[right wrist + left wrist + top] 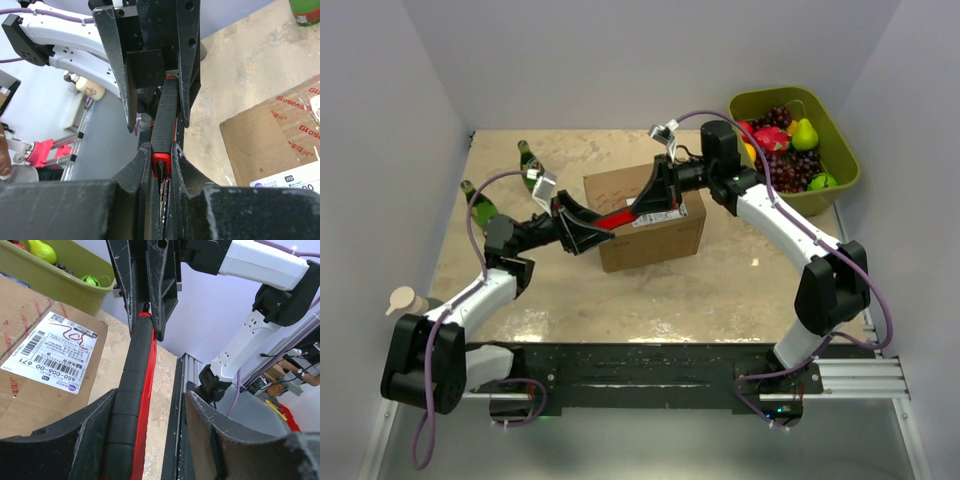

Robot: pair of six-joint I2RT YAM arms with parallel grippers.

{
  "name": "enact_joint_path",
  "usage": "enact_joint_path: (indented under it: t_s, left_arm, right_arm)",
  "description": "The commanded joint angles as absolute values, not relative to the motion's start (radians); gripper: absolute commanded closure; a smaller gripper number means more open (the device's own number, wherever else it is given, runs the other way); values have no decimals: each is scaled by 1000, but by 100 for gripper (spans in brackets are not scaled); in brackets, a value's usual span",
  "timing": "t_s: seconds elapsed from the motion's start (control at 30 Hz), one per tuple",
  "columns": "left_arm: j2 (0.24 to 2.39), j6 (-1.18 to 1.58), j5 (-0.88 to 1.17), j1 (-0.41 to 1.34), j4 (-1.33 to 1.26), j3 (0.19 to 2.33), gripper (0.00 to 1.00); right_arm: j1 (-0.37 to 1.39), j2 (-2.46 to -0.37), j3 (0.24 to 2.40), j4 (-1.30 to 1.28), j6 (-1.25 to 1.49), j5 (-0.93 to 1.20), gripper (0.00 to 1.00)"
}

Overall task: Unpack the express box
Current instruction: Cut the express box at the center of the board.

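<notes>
While pinching the red-black utility knife in right claw over the express box on the tabletop, needed half-open left claw, straddling its far end, closed squarely before release.

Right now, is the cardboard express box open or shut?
Shut. The express box has its top flaps lying flat and closed, the white shipping label sits flat on top, and nothing of the inside shows.
</notes>
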State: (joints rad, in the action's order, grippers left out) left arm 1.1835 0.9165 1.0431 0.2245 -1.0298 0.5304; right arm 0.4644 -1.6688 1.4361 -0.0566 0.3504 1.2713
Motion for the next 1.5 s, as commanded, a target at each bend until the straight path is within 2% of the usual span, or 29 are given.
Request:
enact_joint_path:
  t_s: [0.0,0.5,0.6,0.7,0.8,0.83,1.37,1.47]
  left_arm:
    - [1219,956,1035,221,-1124,545,41]
    - [1293,992,1058,224,-1196,592,53]
    - [1301,1000,1066,224,-1207,604,58]
    - [1310,1003,1075,225,-1223,617,67]
    - [1315,1003,1083,225,-1233,624,85]
    - [1309,1002,1077,225,-1218,627,100]
    - [1256,980,1097,161,-1098,670,100]
    - [1266,985,1083,160,-1054,684,90]
  right_arm:
    - [460,-1641,1447,-40,350,1267,100]
    - [476,-1629,1422,-8,373,1258,100]
    - [483,-1626,1413,-5,373,1253,100]
    - [488,-1623,1405,-3,374,1246,100]
    - [489,-1620,1399,-5,371,1243,100]
    - [491,-1620,1394,-5,371,1241,100]
    - [491,-1603,1308,38,371,1212,100]
    - [492,-1603,1310,51,377,1213,100]
